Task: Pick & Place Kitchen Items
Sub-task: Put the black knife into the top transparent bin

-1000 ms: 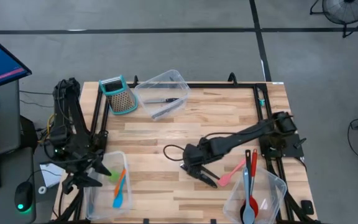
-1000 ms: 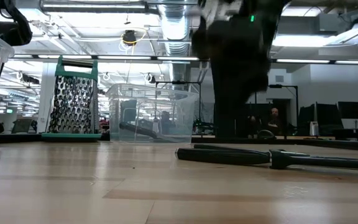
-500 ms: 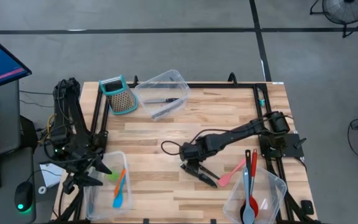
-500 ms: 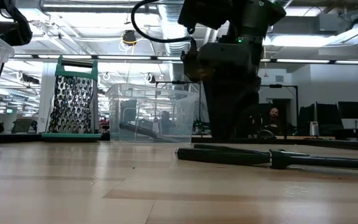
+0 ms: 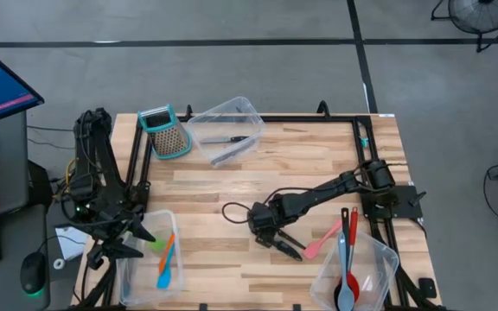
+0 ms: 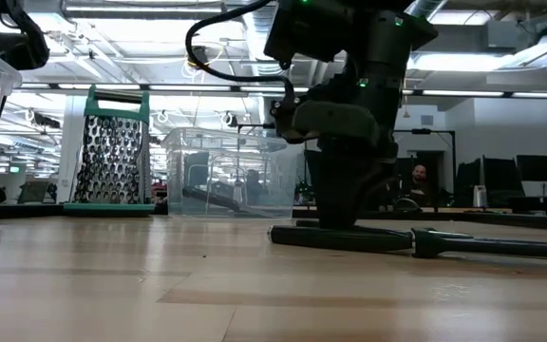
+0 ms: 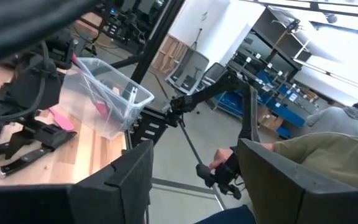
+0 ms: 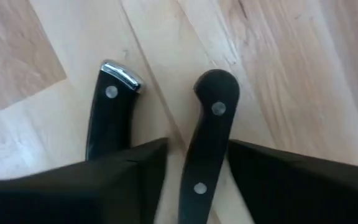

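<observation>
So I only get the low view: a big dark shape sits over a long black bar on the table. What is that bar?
Observer: Not one bar. The right wrist view shows two black-handled knives lying side by side.
Visitor: And the dark shape?
Observer: That is the right gripper, open, with one finger on each side of the riveted handle.
Visitor: Is there another arm?
Observer: Yes. From above, the left gripper waits at the table's left edge beside a clear tub.
</observation>
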